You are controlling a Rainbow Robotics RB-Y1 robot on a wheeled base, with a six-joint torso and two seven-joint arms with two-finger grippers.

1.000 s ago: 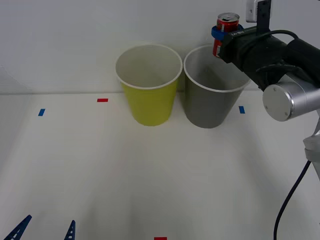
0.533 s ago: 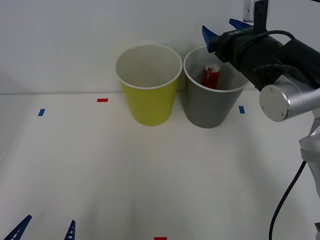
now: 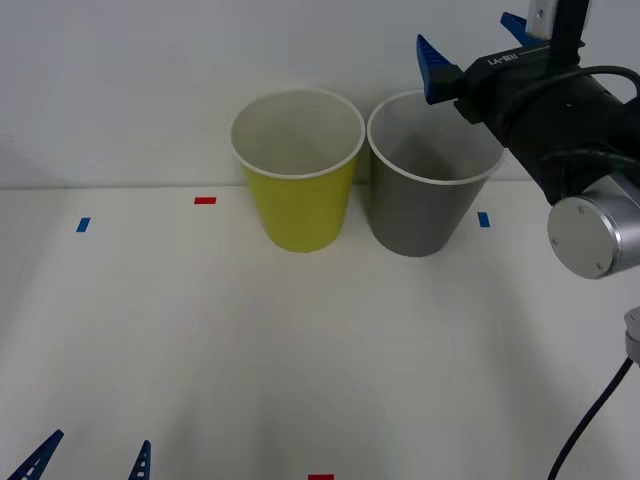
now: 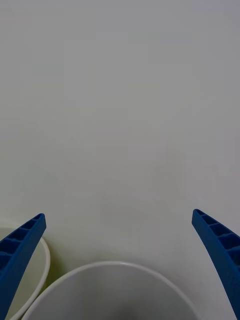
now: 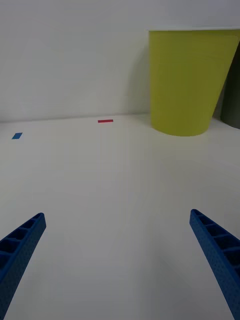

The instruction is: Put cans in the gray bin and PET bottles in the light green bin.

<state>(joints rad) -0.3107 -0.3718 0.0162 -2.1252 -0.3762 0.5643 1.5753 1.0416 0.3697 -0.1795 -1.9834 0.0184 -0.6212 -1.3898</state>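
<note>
Two bins stand side by side on the table [image 3: 300, 350], the light green bin [image 3: 298, 200] and gray bin [image 3: 420, 215], the right gripper [image 3: 475, 45] spread empty above the latter, the left gripper [image 3: 90, 460] parked open near the front edge, no can visible, so sorting looks done.

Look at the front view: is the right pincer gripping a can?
No. The right pincer hangs open and empty above the gray bin.

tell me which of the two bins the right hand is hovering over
The gray bin, the one on the robot's right. The open right hand hangs above its back rim, while the light green bin beside it has nothing over it.
</note>
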